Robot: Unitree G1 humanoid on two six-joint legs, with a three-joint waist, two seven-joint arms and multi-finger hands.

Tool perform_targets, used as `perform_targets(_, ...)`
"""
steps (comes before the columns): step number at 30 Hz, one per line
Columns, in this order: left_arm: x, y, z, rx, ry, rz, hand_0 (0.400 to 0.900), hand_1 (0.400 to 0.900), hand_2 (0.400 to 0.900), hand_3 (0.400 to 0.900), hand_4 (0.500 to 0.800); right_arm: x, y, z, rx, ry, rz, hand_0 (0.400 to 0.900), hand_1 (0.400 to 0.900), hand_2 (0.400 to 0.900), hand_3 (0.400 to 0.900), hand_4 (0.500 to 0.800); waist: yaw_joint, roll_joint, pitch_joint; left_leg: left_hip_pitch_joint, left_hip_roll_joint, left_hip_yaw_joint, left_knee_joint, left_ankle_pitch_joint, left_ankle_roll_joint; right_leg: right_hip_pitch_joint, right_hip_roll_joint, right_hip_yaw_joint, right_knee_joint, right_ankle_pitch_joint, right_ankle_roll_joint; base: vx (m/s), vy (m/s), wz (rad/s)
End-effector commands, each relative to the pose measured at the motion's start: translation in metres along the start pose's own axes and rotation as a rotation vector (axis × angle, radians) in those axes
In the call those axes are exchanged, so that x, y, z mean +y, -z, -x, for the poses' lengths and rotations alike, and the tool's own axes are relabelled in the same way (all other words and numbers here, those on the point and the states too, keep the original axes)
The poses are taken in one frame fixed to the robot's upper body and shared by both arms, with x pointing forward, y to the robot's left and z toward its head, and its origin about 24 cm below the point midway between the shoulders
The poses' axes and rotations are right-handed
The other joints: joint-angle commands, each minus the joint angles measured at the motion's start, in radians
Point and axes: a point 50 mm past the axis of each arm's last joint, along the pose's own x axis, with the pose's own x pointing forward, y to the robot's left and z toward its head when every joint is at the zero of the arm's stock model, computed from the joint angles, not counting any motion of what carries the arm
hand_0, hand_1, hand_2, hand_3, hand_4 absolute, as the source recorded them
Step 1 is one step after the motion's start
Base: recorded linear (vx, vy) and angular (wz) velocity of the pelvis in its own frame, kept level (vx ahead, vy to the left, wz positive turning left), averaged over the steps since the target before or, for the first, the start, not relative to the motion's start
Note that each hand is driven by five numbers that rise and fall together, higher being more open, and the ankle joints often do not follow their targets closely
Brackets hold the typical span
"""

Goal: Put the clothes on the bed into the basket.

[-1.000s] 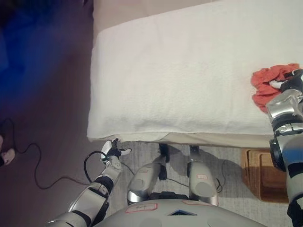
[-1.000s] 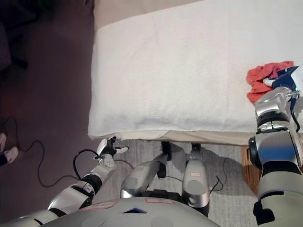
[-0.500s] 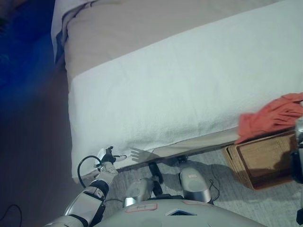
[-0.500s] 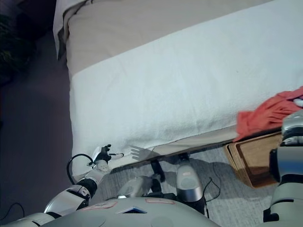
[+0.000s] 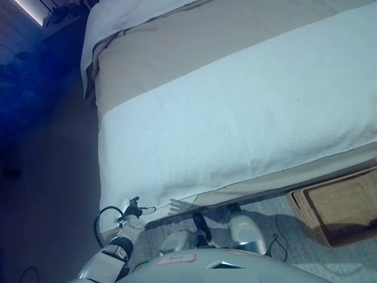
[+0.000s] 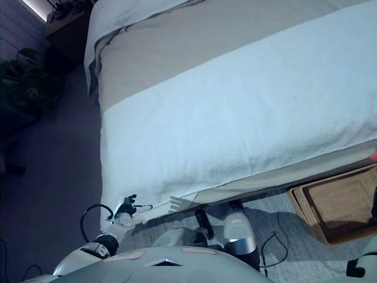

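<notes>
The bed point(image 5: 247, 118) has a white blanket over a beige sheet, and no clothes show on the part in view. The brown wicker basket point(image 5: 301, 205) stands on the floor by the bed's near edge at the lower right, and what shows of its inside is empty. A tiny bit of red cloth point(image 6: 374, 157) shows at the right edge above the basket. My left hand point(image 5: 134, 210) hangs open and empty by the bed's near left corner. My right hand is out of view.
A grey rug point(image 5: 283, 212) lies under the basket and along the bed. Dark floor point(image 5: 47, 194) runs along the bed's left side. A plant point(image 6: 26, 79) and a low dark shelf point(image 6: 62, 20) stand at the far left.
The camera has swung, so the whole scene has shifted. The red cloth and my right hand, at the bed's right edge before, have gone out of view to the right. My left hand stays put.
</notes>
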Motion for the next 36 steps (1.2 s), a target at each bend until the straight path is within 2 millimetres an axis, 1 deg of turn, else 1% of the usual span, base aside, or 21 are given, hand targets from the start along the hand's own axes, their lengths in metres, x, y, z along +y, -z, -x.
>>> perform_targets(1, 0.034, 0.007, -0.009, 0.010, -0.099, -0.059, 0.900, 0.900, 0.900, 0.900, 0.800, -0.057, -0.008, -0.015, -0.067, 0.165, 0.105, 0.900, 0.900, 0.900, 0.900, 0.800, 0.013, -0.060, -0.048, 0.045, 0.104, -0.057, -0.006, 0.074, -0.108, 0.095, -0.023, -0.055, 0.004, -0.108, 0.058, 0.00, 0.000, 0.00)
perform_targets(5, 0.031, 0.010, -0.008, 0.020, -0.087, -0.055, 0.900, 0.900, 0.900, 0.900, 0.800, -0.060, -0.012, -0.015, -0.071, 0.176, 0.110, 0.900, 0.900, 0.900, 0.900, 0.800, 0.014, -0.056, -0.049, 0.047, 0.103, -0.059, -0.006, 0.077, -0.109, 0.098, -0.024, -0.060, 0.004, -0.107, 0.057, 0.00, -0.003, -0.01)
perform_targets(10, 0.030, 0.014, -0.008, 0.034, -0.087, -0.050, 0.900, 0.900, 0.900, 0.900, 0.800, -0.054, -0.017, -0.012, -0.085, 0.167, 0.108, 0.900, 0.900, 0.900, 0.900, 0.800, 0.016, -0.049, -0.051, 0.051, 0.102, -0.059, -0.006, 0.074, -0.109, 0.106, -0.028, -0.065, 0.004, -0.111, 0.057, 0.00, 0.000, 0.00)
perform_targets(13, 0.030, 0.014, -0.007, 0.031, -0.085, -0.052, 0.900, 0.900, 0.900, 0.900, 0.800, -0.053, -0.014, -0.013, -0.073, 0.164, 0.111, 0.900, 0.900, 0.900, 0.900, 0.800, 0.015, -0.045, -0.051, 0.054, 0.100, -0.062, -0.006, 0.069, -0.108, 0.110, -0.030, -0.068, 0.004, -0.113, 0.056, 0.00, 0.005, 0.03)
perform_targets(19, 0.029, 0.015, -0.007, 0.033, -0.082, -0.058, 0.900, 0.900, 0.900, 0.900, 0.800, -0.060, 0.002, -0.015, 0.025, 0.165, 0.119, 0.900, 0.900, 0.900, 0.900, 0.800, 0.014, -0.035, -0.060, 0.062, 0.094, -0.061, -0.006, 0.046, -0.104, 0.120, -0.039, -0.077, 0.004, -0.115, 0.060, 0.00, 0.014, 0.03)
perform_targets(21, 0.028, 0.013, -0.007, 0.026, -0.076, -0.053, 0.900, 0.900, 0.900, 0.900, 0.800, -0.057, 0.001, -0.015, 0.025, 0.160, 0.120, 0.900, 0.900, 0.900, 0.900, 0.800, 0.012, -0.032, -0.059, 0.063, 0.092, -0.060, -0.006, 0.040, -0.102, 0.120, -0.041, -0.078, 0.004, -0.113, 0.061, -0.01, 0.012, -0.03)
perform_targets(22, 0.027, 0.012, -0.007, 0.023, -0.073, -0.051, 0.900, 0.900, 0.900, 0.900, 0.800, -0.052, -0.002, -0.013, 0.009, 0.149, 0.116, 0.900, 0.900, 0.900, 0.900, 0.800, 0.010, -0.032, -0.058, 0.063, 0.092, -0.059, -0.006, 0.037, -0.101, 0.119, -0.042, -0.077, 0.004, -0.112, 0.062, -0.03, 0.027, -0.07)
perform_targets(23, 0.026, 0.012, -0.006, 0.022, -0.071, -0.044, 0.900, 0.900, 0.900, 0.900, 0.800, -0.039, -0.012, -0.009, -0.039, 0.127, 0.100, 0.900, 0.900, 0.900, 0.900, 0.800, 0.008, -0.030, -0.056, 0.064, 0.091, -0.057, -0.006, 0.034, -0.099, 0.117, -0.042, -0.075, 0.004, -0.110, 0.064, -0.03, 0.030, -0.12)
perform_targets(24, 0.025, 0.011, -0.006, 0.023, -0.071, -0.039, 0.900, 0.900, 0.900, 0.900, 0.800, -0.019, -0.024, -0.002, -0.114, 0.087, 0.111, 0.900, 0.900, 0.900, 0.900, 0.800, 0.004, -0.031, -0.051, 0.069, 0.090, -0.056, -0.006, 0.029, -0.096, 0.120, -0.042, -0.071, 0.004, -0.109, 0.065, -0.03, 0.026, -0.18)
perform_targets(25, 0.025, 0.011, -0.006, 0.023, -0.071, -0.032, 0.900, 0.900, 0.900, 0.900, 0.800, -0.003, -0.038, 0.007, -0.192, 0.059, 0.072, 0.900, 0.900, 0.900, 0.900, 0.800, 0.001, -0.032, -0.049, 0.070, 0.090, -0.052, -0.006, 0.027, -0.094, 0.118, -0.042, -0.066, 0.004, -0.107, 0.067, -0.03, 0.016, -0.23)
perform_targets(27, 0.023, 0.008, -0.006, 0.020, -0.075, -0.005, 0.900, 0.900, 0.900, 0.900, 0.800, 0.036, -0.062, 0.034, -0.369, -0.019, 0.009, 0.900, 0.900, 0.900, 0.900, 0.800, -0.009, -0.036, -0.046, 0.076, 0.090, -0.040, -0.006, 0.019, -0.089, 0.114, -0.038, -0.050, 0.004, -0.102, 0.068, -0.03, 0.011, -0.28)
perform_targets(28, 0.025, 0.006, -0.006, 0.021, -0.085, 0.010, 0.900, 0.900, 0.900, 0.900, 0.800, 0.049, -0.064, 0.045, -0.412, -0.049, -0.044, 0.900, 0.900, 0.900, 0.900, 0.800, -0.012, -0.038, -0.046, 0.080, 0.090, -0.036, -0.006, 0.015, -0.086, 0.113, -0.037, -0.043, 0.004, -0.100, 0.068, -0.02, 0.007, -0.27)
perform_targets(29, 0.025, 0.006, -0.006, 0.023, -0.091, 0.020, 0.900, 0.900, 0.900, 0.900, 0.800, 0.065, -0.063, 0.056, -0.447, -0.094, -0.056, 0.900, 0.900, 0.900, 0.900, 0.800, -0.013, -0.040, -0.049, 0.080, 0.091, -0.030, -0.006, 0.014, -0.084, 0.109, -0.035, -0.038, 0.004, -0.097, 0.067, -0.02, 0.006, -0.19)
perform_targets(30, 0.024, 0.004, -0.006, 0.023, -0.092, 0.029, 0.900, 0.900, 0.900, 0.900, 0.800, 0.075, -0.066, 0.069, -0.499, -0.124, -0.088, 0.900, 0.900, 0.900, 0.900, 0.800, -0.015, -0.045, -0.051, 0.084, 0.091, -0.026, -0.006, 0.010, -0.082, 0.110, -0.033, -0.035, 0.004, -0.097, 0.066, -0.02, 0.001, -0.10)
perform_targets(32, 0.022, 0.005, -0.005, 0.025, -0.089, 0.042, 0.900, 0.900, 0.900, 0.900, 0.800, 0.095, -0.058, 0.088, -0.533, -0.203, -0.140, 0.900, 0.900, 0.900, 0.900, 0.800, -0.013, -0.054, -0.054, 0.091, 0.092, -0.028, -0.006, 0.006, -0.078, 0.117, -0.033, -0.036, 0.004, -0.098, 0.063, -0.01, 0.008, 0.04)
perform_targets(33, 0.022, 0.006, -0.004, 0.026, -0.090, 0.055, 0.900, 0.900, 0.900, 0.900, 0.800, 0.106, -0.057, 0.103, -0.575, -0.261, -0.177, 0.900, 0.900, 0.900, 0.900, 0.800, -0.014, -0.060, -0.053, 0.097, 0.092, -0.033, -0.006, 0.003, -0.076, 0.126, -0.033, -0.039, 0.004, -0.101, 0.062, -0.03, 0.013, 0.10)
perform_targets(34, 0.021, 0.006, -0.004, 0.023, -0.088, 0.058, 0.900, 0.900, 0.900, 0.900, 0.800, 0.119, -0.047, 0.113, -0.564, -0.330, -0.199, 0.900, 0.900, 0.900, 0.900, 0.800, -0.010, -0.066, -0.056, 0.095, 0.093, -0.035, -0.006, 0.004, -0.075, 0.126, -0.032, -0.042, 0.004, -0.099, 0.060, -0.03, 0.006, 0.17)
perform_targets(35, 0.021, 0.007, -0.004, 0.026, -0.083, 0.061, 0.900, 0.900, 0.900, 0.900, 0.800, 0.128, -0.036, 0.118, -0.539, -0.373, -0.203, 0.900, 0.900, 0.900, 0.900, 0.800, -0.007, -0.074, -0.058, 0.097, 0.093, -0.041, -0.006, 0.004, -0.074, 0.130, -0.032, -0.049, 0.004, -0.100, 0.059, -0.04, 0.000, 0.20)
perform_targets(36, 0.022, 0.008, -0.003, 0.026, -0.081, 0.064, 0.900, 0.900, 0.900, 0.900, 0.800, 0.141, -0.030, 0.130, -0.541, -0.450, -0.207, 0.900, 0.900, 0.900, 0.900, 0.800, -0.002, -0.081, -0.058, 0.098, 0.094, -0.047, -0.006, 0.004, -0.073, 0.136, -0.032, -0.056, 0.004, -0.101, 0.058, -0.04, 0.010, 0.29)
